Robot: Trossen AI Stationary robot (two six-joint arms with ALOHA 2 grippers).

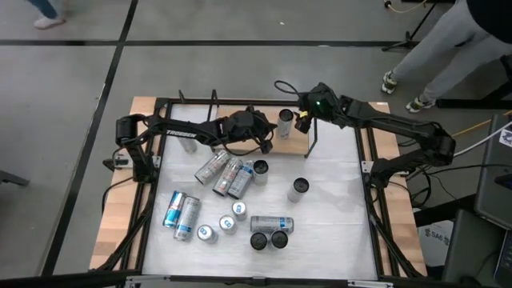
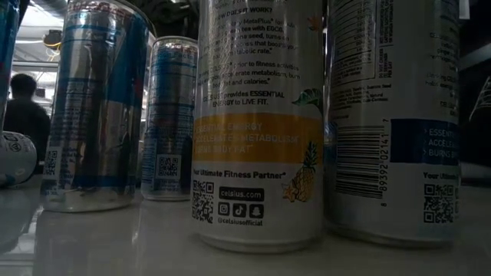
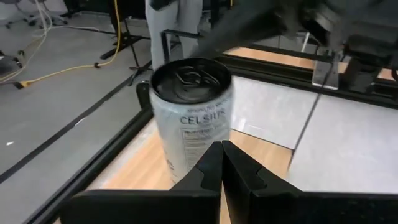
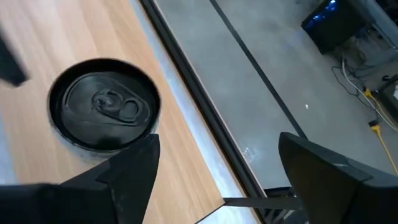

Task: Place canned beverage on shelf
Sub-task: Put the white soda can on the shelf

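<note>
A white can (image 1: 285, 122) is seen standing upright on the wooden shelf (image 1: 282, 145). Just beside the can, the right gripper (image 1: 305, 120) is held released and empty; on its other side, the left gripper (image 1: 266, 134) is clenched empty.

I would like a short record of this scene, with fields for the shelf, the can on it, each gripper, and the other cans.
shelf: small light-brown wooden shelf board in a thin black rod frame, at the table's far edge
can on shelf: white Celsius can with black top, upright on the board
left gripper: left gripper beside the can, fingers shut, holding nothing
right gripper: right gripper above the shelf, fingers open, empty, beside the can's top
other cans: silver and blue cans on the white tabletop, some lying, some upright
</note>
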